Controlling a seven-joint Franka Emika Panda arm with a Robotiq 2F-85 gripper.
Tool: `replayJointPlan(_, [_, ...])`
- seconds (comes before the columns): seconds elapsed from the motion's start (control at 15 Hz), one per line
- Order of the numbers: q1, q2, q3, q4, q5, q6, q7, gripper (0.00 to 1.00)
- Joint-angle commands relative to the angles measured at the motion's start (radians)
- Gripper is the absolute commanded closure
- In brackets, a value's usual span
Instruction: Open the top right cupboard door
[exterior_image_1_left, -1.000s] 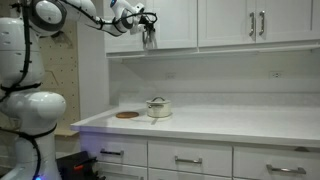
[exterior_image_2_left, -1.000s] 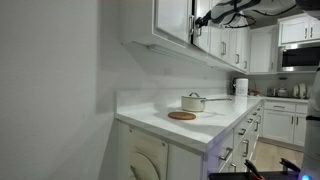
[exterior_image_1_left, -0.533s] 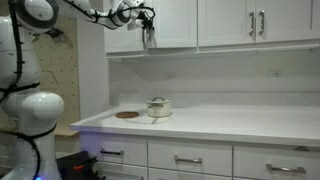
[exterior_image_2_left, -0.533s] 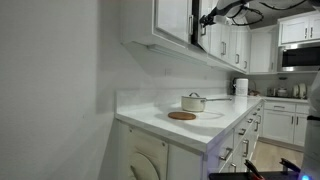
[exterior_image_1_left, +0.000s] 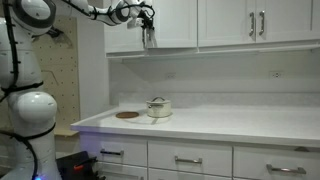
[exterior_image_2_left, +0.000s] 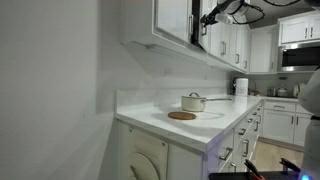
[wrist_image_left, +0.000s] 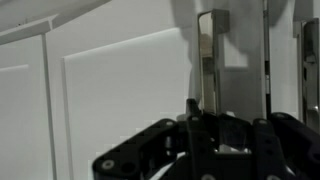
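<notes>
The top right cupboard door (exterior_image_1_left: 172, 22) is a narrow white upper door. Its slim silver bar handle (wrist_image_left: 208, 55) runs low along its edge. My gripper (exterior_image_1_left: 152, 27) is at that handle, high at the upper cabinets, and it also shows in an exterior view (exterior_image_2_left: 204, 19). In the wrist view the black fingers (wrist_image_left: 207, 118) sit on both sides of the handle's bar and are closed on it. The door's white recessed panel (wrist_image_left: 120, 100) fills the picture beside the handle. I cannot tell how far the door stands from the cabinet.
A twin white door (exterior_image_1_left: 126, 25) hangs beside it, and wider upper doors (exterior_image_1_left: 228, 20) follow. On the white countertop (exterior_image_1_left: 230, 122) stand a lidded pot (exterior_image_1_left: 158, 107) and a round wooden trivet (exterior_image_1_left: 127, 115). Drawers (exterior_image_1_left: 190, 160) run below. A microwave (exterior_image_2_left: 300, 57) is far along.
The arm and gripper have shifted slightly with the handle. The grip on the handle looks the same, and the door has swung further open.
</notes>
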Motion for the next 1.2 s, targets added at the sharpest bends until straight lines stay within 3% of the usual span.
replayJointPlan(0.0, [-0.118, 0.004, -0.001, 0.063, 0.027, -0.103, 0.056, 0.99])
replayJointPlan(1.13, [-0.163, -0.012, -0.091, 0.130, 0.308, -0.360, -0.286, 0.99])
